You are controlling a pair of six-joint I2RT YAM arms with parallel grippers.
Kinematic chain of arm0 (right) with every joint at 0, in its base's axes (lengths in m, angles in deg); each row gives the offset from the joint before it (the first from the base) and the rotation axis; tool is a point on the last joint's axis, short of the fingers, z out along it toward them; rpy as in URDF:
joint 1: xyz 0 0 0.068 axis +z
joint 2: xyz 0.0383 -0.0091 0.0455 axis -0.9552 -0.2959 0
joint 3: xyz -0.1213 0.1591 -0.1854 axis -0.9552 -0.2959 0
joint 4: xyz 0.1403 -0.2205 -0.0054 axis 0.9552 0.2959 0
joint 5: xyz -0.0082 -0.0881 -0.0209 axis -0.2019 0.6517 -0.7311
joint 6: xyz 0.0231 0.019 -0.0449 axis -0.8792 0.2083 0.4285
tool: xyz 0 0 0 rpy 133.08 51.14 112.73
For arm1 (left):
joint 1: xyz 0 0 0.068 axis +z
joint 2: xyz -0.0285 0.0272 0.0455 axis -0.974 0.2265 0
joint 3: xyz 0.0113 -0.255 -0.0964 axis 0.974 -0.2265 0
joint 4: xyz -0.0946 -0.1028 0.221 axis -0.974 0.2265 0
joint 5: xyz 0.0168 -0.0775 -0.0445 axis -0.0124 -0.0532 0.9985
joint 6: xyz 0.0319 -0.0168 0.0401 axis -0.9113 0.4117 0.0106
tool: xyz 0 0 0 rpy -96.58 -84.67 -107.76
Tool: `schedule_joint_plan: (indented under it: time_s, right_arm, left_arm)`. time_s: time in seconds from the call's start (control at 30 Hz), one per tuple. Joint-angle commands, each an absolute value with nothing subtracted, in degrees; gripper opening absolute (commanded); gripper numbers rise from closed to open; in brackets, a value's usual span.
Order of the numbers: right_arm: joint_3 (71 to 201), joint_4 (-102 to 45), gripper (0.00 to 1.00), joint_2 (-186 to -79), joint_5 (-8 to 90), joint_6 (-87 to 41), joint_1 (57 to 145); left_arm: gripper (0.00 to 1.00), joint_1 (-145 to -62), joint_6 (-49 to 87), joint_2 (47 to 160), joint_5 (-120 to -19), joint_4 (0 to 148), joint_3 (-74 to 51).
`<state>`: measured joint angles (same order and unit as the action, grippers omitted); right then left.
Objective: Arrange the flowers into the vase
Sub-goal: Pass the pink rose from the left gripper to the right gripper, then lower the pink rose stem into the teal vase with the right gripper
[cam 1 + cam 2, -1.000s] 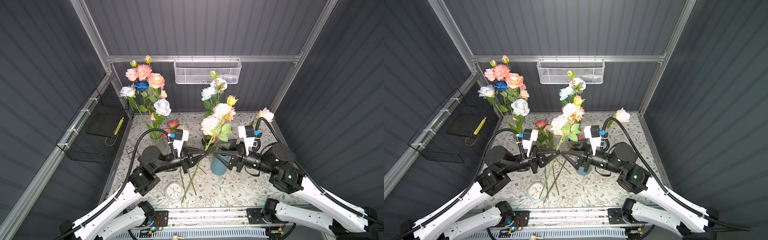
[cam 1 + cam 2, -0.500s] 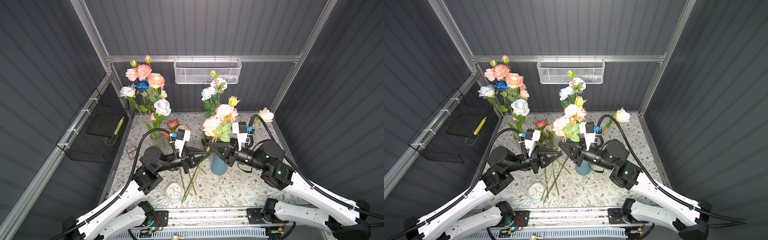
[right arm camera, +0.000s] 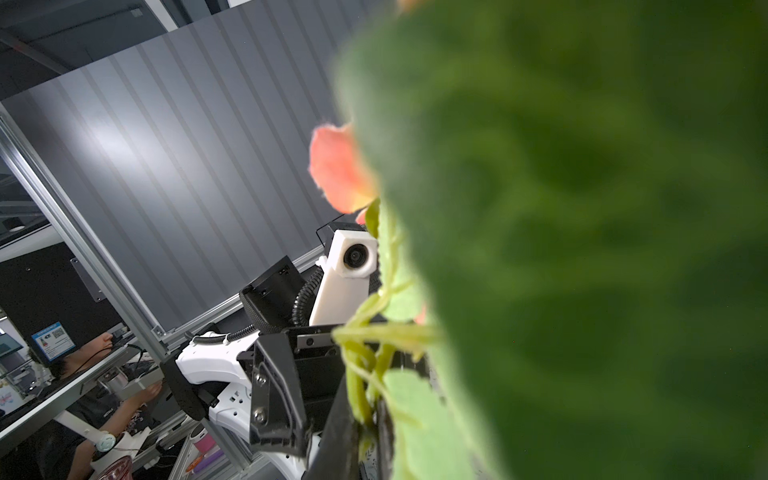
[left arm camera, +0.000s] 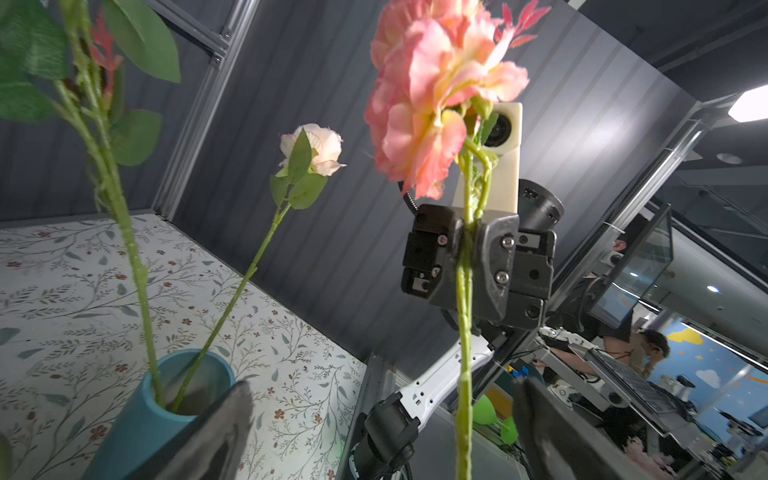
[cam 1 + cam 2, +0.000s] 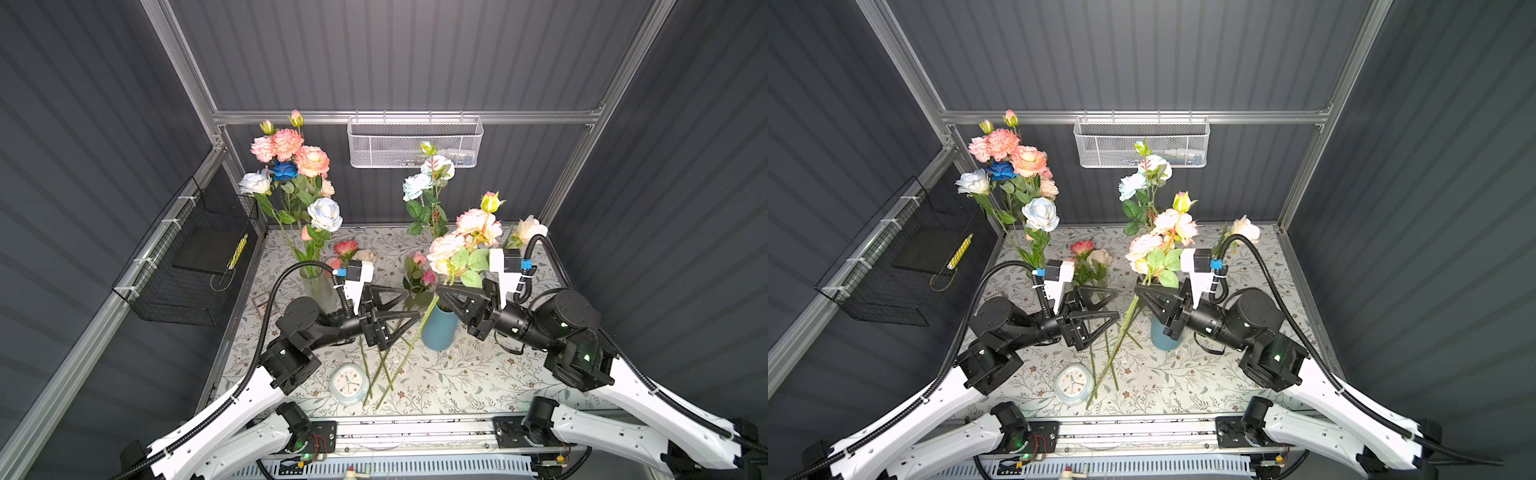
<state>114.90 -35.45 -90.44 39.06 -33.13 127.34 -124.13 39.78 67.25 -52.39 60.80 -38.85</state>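
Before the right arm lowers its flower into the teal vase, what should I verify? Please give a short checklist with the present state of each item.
1. Right end effector shut on the pink flower stem: ok.
2. Left end effector has let go: ok, jaws wide open.
3. Left end effector clear of that stem: ok, the stem runs just beyond its fingertips.
4. Teal vase has room: ok, two stems inside, mouth partly free.
5. Stem's lower end above the vase mouth: not ok, it hangs beside the vase.
6. Stem tip free of the loose stems lying below: cannot tell.
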Motion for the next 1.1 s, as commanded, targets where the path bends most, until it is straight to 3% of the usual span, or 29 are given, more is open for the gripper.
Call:
schedule_joint_plan:
  time_s: [0.0,0.37,0.73,1.07]
  right_arm:
    - [113.9,-30.1,0.0,-87.4,42.5,-30.5,127.5]
    - [114.6,-17.8,0.0,-79.3,51.7,-25.0,127.5]
    - [124.2,-10.8,0.0,-79.5,62.1,-15.4,127.5]
    - [135.1,-10.1,0.0,-89.2,72.0,-3.1,127.4]
  left_arm:
    - [1.0,-124.3,36.8,63.0,-62.5,66.6,-40.2]
    - [1.0,-124.3,37.3,60.3,-81.0,82.8,-42.6]
    - [1.0,-124.3,40.9,59.1,-84.6,85.2,-48.9]
    - [1.0,-124.3,41.2,60.1,-84.8,85.2,-49.5]
